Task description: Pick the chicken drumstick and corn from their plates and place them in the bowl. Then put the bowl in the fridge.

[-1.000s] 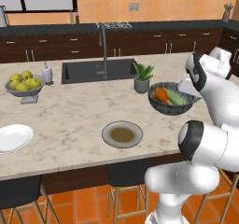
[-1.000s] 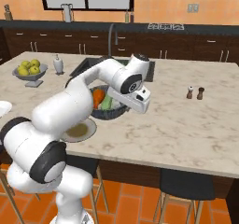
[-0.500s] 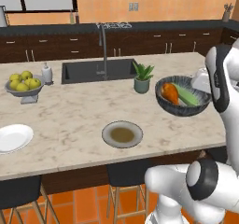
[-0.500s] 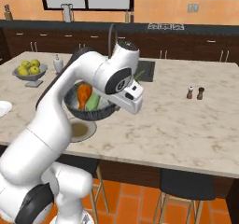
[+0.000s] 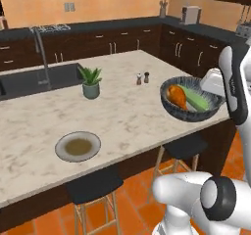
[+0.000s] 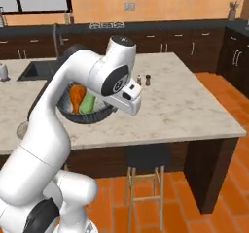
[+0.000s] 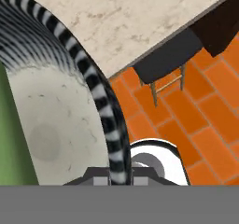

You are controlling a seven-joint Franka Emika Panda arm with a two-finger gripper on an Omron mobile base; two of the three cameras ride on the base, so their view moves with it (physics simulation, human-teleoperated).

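The dark ribbed bowl [image 5: 190, 113] hangs in the air over the island's near right corner, held by its rim. The orange-brown chicken drumstick [image 5: 176, 96] and the pale green corn [image 5: 198, 101] lie inside it. My gripper [image 5: 209, 93] is shut on the bowl's right rim. From the right base the bowl [image 6: 90, 116] shows behind my arm with the drumstick [image 6: 76, 97] and corn [image 6: 89, 103] in it, and the gripper [image 6: 115, 109] at its edge. In the hand view the striped rim [image 7: 100, 94] runs between my fingertips. The grey-rimmed plate [image 5: 78, 146] holds a pool of brown liquid. The fridge is out of view.
A potted plant [image 5: 91, 83] and two small shakers [image 5: 142, 78] stand on the marble island [image 5: 122, 116], with the sink [image 5: 29, 80] at the back left. Dark stools [image 5: 93, 187] [image 6: 146, 157] are tucked under the near edge. Orange tile floor [image 6: 204, 106] opens to the right.
The whole picture has shifted, so the base has moved and turned to the right. The bowl has risen off the counter in my shut gripper, its contents still inside.
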